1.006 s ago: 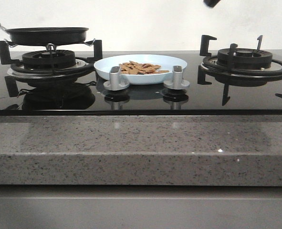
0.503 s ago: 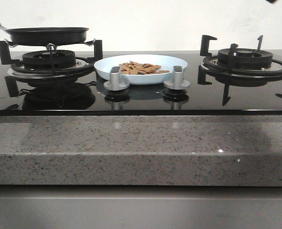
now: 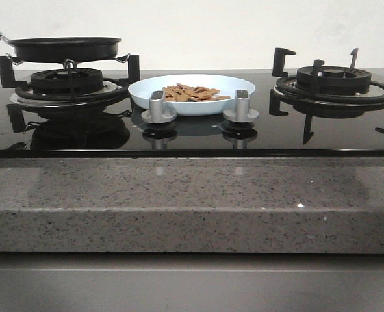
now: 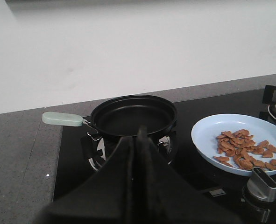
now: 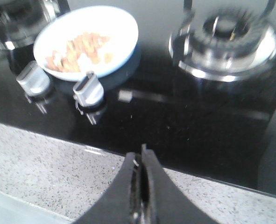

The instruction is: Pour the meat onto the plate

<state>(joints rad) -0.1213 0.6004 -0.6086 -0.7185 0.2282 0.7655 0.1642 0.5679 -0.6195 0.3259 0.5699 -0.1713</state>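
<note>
Meat (image 3: 190,93) lies in a loose light-brown pile on the pale blue plate (image 3: 225,83), which sits on the glossy black hob (image 3: 198,140) between two burners, just behind two silver knobs (image 3: 158,106). On the left burner (image 3: 65,83) rests a black frying pan (image 3: 63,47), bare inside in the left wrist view, its pale green handle (image 4: 62,119) pointing away from the plate. Both arms hang clear of the cookware: the left gripper (image 4: 138,135) has its fingers pressed together on nothing, and the right gripper (image 5: 141,156), above the speckled stone counter edge (image 3: 192,201), is likewise closed and holds nothing.
</note>
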